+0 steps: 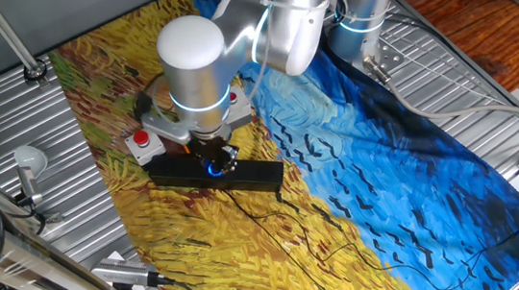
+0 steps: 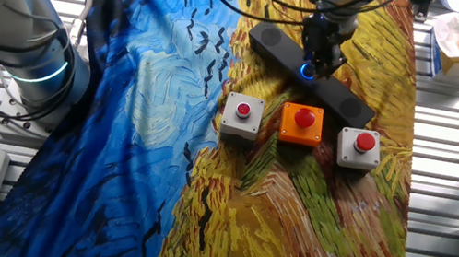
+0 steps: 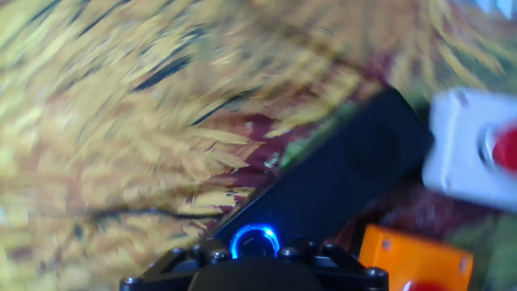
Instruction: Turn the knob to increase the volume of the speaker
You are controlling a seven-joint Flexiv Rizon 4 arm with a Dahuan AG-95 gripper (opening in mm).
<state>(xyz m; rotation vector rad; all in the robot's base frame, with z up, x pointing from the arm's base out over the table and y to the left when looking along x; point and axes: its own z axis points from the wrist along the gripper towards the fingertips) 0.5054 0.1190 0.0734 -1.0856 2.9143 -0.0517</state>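
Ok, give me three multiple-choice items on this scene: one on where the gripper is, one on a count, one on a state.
1. Where is the gripper?
A. Over the orange button box
B. At the knob in the middle of the speaker
C. Off the cloth, above the metal table

2. How many red-button boxes stand in a row beside the speaker?
A. Two
B. Three
C. Five

3. What state is the knob's ring in?
A. Glowing blue
B. Unlit
C. Glowing red

Answers:
1 B: both fixed views show the fingers down at the blue-lit knob midway along the black bar.
2 B: the other fixed view shows a grey box, an orange box and another grey box.
3 A: the hand view shows a bright blue ring around the dial.
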